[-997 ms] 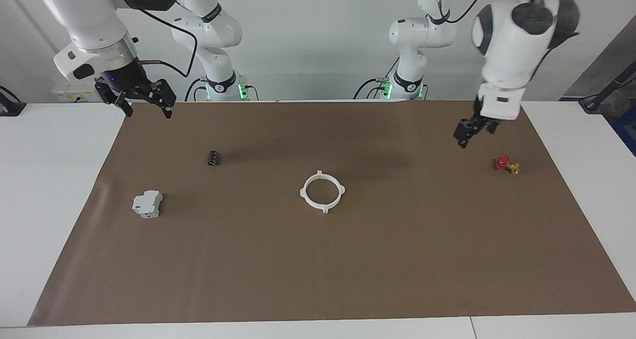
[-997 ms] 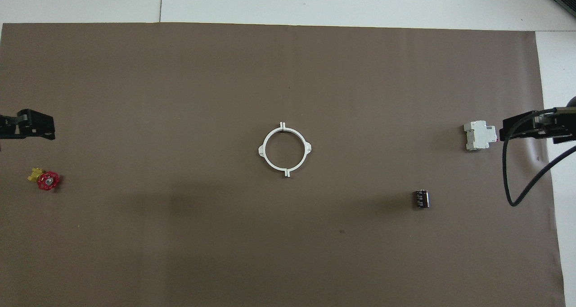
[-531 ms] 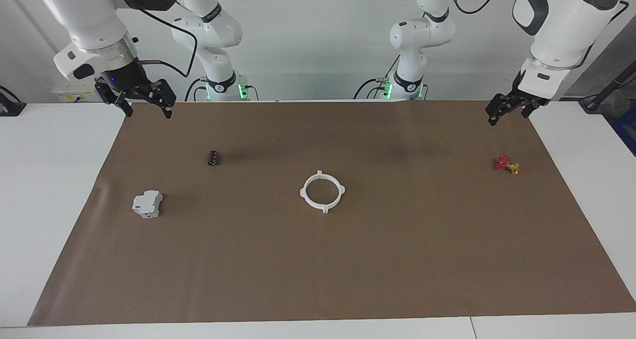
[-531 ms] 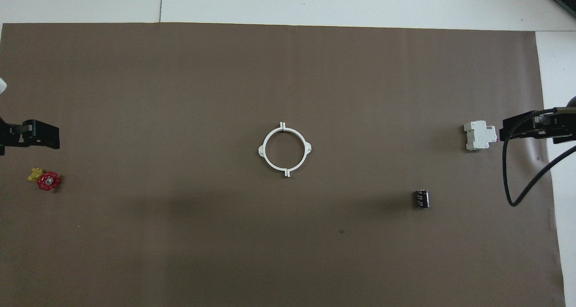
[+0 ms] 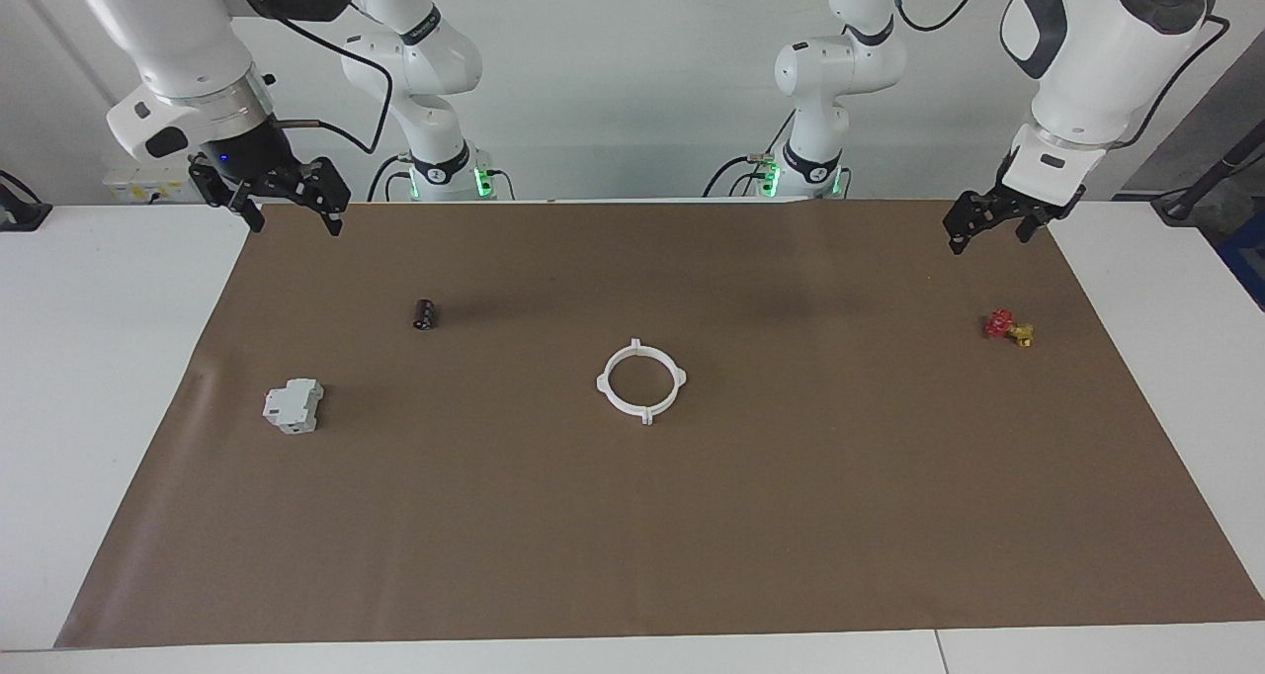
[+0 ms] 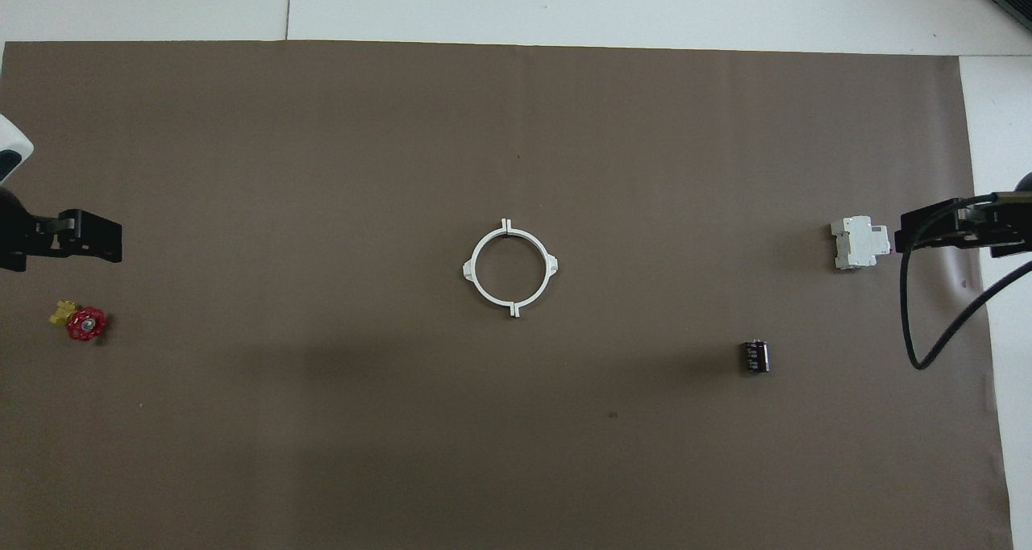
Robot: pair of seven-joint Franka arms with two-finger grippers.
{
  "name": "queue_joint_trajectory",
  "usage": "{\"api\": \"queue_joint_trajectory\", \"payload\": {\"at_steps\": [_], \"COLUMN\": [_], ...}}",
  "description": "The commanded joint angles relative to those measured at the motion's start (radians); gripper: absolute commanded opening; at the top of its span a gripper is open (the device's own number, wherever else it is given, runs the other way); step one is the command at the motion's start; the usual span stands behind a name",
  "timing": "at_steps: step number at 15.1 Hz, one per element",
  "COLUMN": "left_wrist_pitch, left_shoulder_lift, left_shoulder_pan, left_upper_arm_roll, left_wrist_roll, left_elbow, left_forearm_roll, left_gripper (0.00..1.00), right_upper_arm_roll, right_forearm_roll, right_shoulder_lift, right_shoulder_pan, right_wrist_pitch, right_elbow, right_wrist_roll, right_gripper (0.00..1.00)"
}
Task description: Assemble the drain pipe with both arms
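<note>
Ring (image 5: 641, 381): sits alone mid-mat, bare brown mat (image 5: 692, 536) all round it.
Right arm's end: black cylinder (image 5: 424, 314) and grey-white block (image 5: 294, 405) stand well apart from the ring.
Left arm's end: red-and-yellow valve (image 5: 1008, 328) lies near the mat's edge.
Both grippers (image 5: 978, 227) (image 5: 287, 205): raised, nothing beneath them.

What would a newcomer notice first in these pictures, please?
The white ring lies alone at the middle of the brown mat, its halves together. The left gripper and right gripper hang open at the mat's two ends, away from the ring. A red valve lies near the left gripper.
</note>
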Motion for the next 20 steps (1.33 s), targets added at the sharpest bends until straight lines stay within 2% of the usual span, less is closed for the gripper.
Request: {"api": "queue_joint_trajectory", "payload": {"at_steps": [1,2,4,7,11,20], "left_wrist_pitch": [-0.122,-0.145,-0.154,-0.104,-0.095,-0.098], "left_shoulder_lift": [0.047,0.039,0.027,0.008,0.021,0.014], "left_shoulder_pan": [-0.006,-0.008,-0.009,-0.015,-0.076,-0.087], "left_upper_arm_roll": [-0.019,-0.03,-0.03,-0.028,0.043,0.041], "left_wrist_roll": [0.071,0.1,0.107,0.094,0.015,0.002], "left_elbow": [0.152,0.18,0.168,0.079,0.088,0.091], "left_forearm_roll": [-0.002,-0.002,-0.011,-0.019,-0.054,-0.06], "left_gripper": [1.0,1.0,1.0,1.0,1.0,1.0], "right_upper_arm_roll": [0.003,0.003,0.003,0.003,0.003,0.003], "right_forearm_roll": [0.016,0.016,0.016,0.016,0.016,0.016], "right_shoulder_lift": [-0.002,-0.002,-0.002,-0.002,-0.002,-0.002], "right_shoulder_pan": [-0.009,-0.009,-0.007,-0.007,-0.007,-0.009], "right_wrist_pitch": [-0.01,-0.01,-0.01,-0.01,-0.01,-0.01], "right_elbow": [-0.004,-0.004,-0.004,-0.004,-0.004,-0.004], "right_wrist_roll": [0.012,0.012,0.012,0.012,0.012,0.012], "right_gripper": [1.0,1.0,1.0,1.0,1.0,1.0]}}
